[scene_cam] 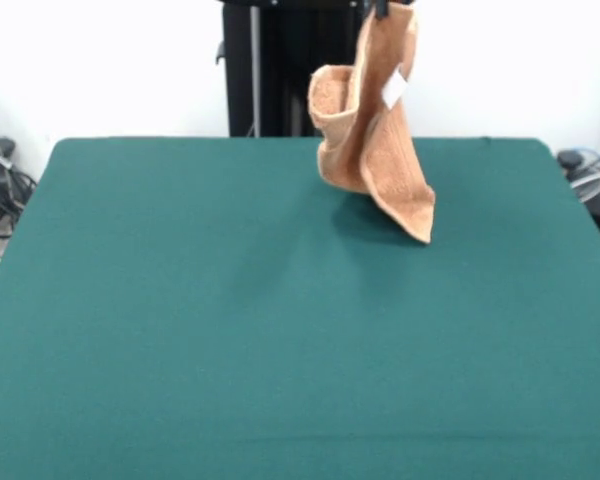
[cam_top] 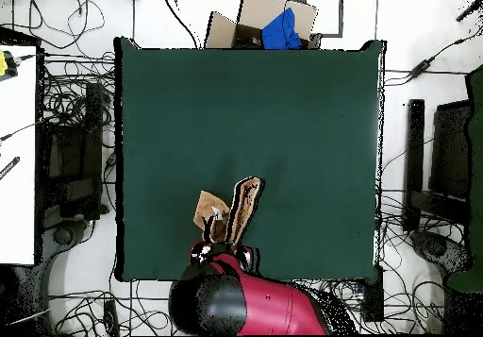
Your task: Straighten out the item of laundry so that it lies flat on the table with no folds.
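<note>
towel (scene_cam: 375,130) aloft, folded, pinched in raised hand (scene_cam: 380,10) above table (scene_cam: 230,330)

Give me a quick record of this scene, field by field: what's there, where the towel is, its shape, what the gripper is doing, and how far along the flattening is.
item: peach-orange towel with a small white tag
surface: green table
towel position: hanging from the top of the front view, near the robot's side of the table
towel shape: bunched and folded on itself, lowest corner pointing down
gripper: at the towel's top edge, mostly out of frame; open or shut cannot be told
arm: red arm at the table edge
task state: not flat yet
</note>
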